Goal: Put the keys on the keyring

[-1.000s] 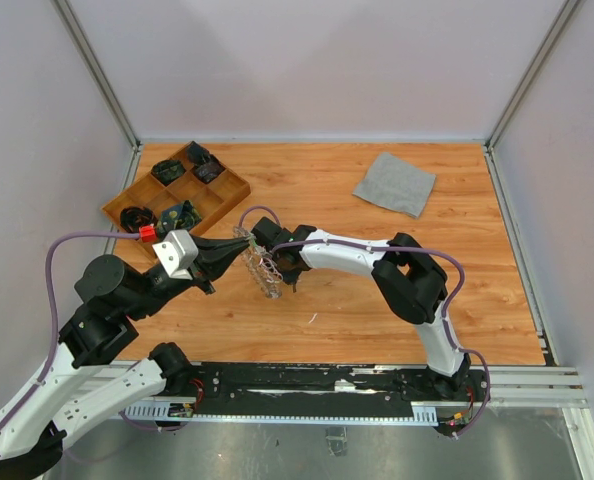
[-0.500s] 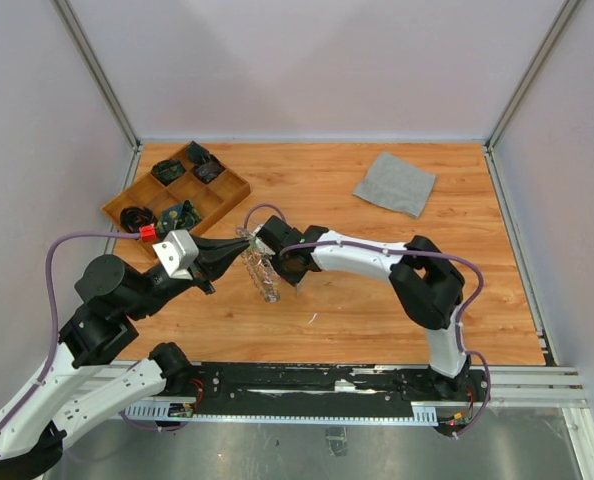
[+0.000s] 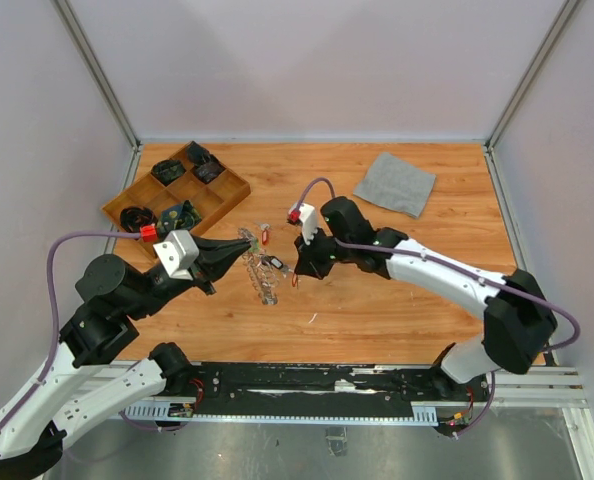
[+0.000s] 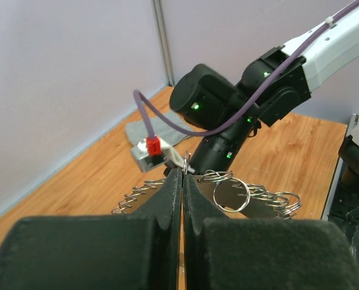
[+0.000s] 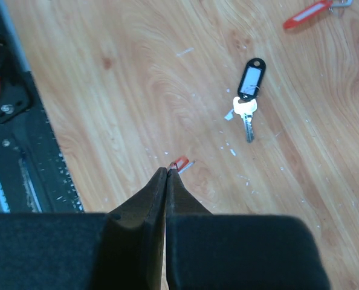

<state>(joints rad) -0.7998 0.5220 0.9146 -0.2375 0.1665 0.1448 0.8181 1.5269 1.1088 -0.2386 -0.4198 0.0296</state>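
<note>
Right wrist: one black-tagged key (image 5: 248,103), perhaps one red-tagged (image 5: 309,13)

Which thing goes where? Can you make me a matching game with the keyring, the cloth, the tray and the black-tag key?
Things:
1. keyring
2. cloth
3. tray
4. black-tag key

Places:
A. lying flat at the far right of the table
B. at the far left, with dark bits in its compartments
C. nipped in the left pincer
D. lying on bare wood between the left pincer and the right pincer

Pairs: 1-C, 2-A, 3-B, 4-D.
</note>
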